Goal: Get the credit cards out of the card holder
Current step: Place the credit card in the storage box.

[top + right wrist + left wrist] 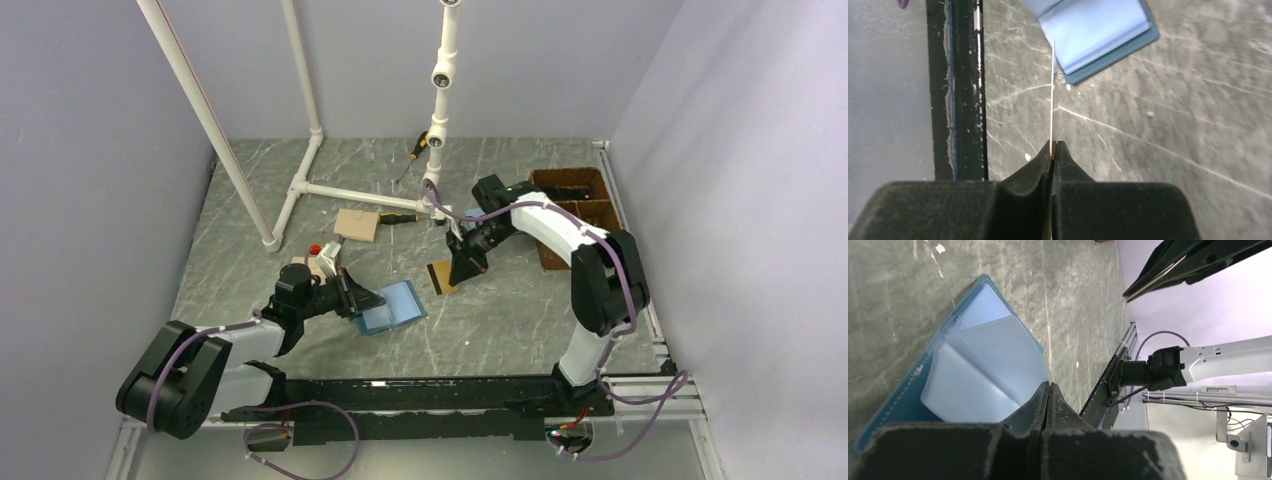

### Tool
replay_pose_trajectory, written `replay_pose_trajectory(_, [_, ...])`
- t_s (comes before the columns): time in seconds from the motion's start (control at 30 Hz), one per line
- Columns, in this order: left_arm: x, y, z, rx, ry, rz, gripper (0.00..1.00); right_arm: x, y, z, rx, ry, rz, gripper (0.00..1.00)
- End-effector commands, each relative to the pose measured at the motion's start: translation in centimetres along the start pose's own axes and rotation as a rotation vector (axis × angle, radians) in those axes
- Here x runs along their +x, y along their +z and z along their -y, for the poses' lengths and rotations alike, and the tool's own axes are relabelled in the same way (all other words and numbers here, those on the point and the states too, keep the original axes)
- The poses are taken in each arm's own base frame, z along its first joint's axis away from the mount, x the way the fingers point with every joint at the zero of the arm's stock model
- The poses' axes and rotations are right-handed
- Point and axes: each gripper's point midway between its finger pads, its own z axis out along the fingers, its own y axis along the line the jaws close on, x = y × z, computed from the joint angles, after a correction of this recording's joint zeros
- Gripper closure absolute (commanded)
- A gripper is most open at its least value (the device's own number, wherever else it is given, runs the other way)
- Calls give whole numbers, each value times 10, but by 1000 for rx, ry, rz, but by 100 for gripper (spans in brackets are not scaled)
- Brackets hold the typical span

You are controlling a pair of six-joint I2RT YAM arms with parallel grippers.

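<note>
The grey marbled table (510,325) carries a white PVC pipe frame (205,112) at its far left, and a black rail (450,385) runs along the near edge.

The right arm rises from its base, folds at the elbow by the right wall and reaches back across a brown box (568,172), partly covering it. Its wrist turns downward, so the right gripper (466,268) points at the table near the middle. Its jaws are clamped on one credit card (1052,100), which shows edge-on as a thin line in the wrist view and tan from above, held off the table and apart from the wallet.

The left arm lies low and stretches forward and right. The left gripper (362,298) reaches over the left half of the card holder (392,307). Its jaws are pressed together there, with the pale blue inner leaf running in under the fingertips (1040,400).

The card holder lies open on the table, teal border outward and slot pockets up, between the two grippers and nearer the left one.

Two tan blocks (357,224) lie beyond the left gripper, the nearer one close beside the left wrist. A small red item, too small to make out, sits between the blocks. A screwdriver (418,148) lies near the far edge by the pipe frame.
</note>
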Motion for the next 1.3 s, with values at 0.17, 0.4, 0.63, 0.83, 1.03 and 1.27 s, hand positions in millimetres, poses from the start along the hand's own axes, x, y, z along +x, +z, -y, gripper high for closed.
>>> replay_pose_trajectory(0.17, [-8,7,25,103,45,-47,100,-4,-60,4,173,-98,84,100])
replay_pose_trajectory(0.4, [-5,21,31,144,34,-91,100,-4,-92,9,272,-86,173,100])
replay_pose_trajectory(0.63, [-1,41,38,183,29,-143,100,-2,-116,15,340,-61,233,100])
replay_pose_trajectory(0.83, [3,55,45,208,35,-179,100,3,-137,22,408,-15,288,100])
replay_pose_trajectory(1.03, [7,60,33,145,35,-194,97,5,-146,33,456,38,308,100])
replay_pose_trajectory(1.27, [12,49,-4,-92,39,-191,76,1,-148,35,454,59,334,100])
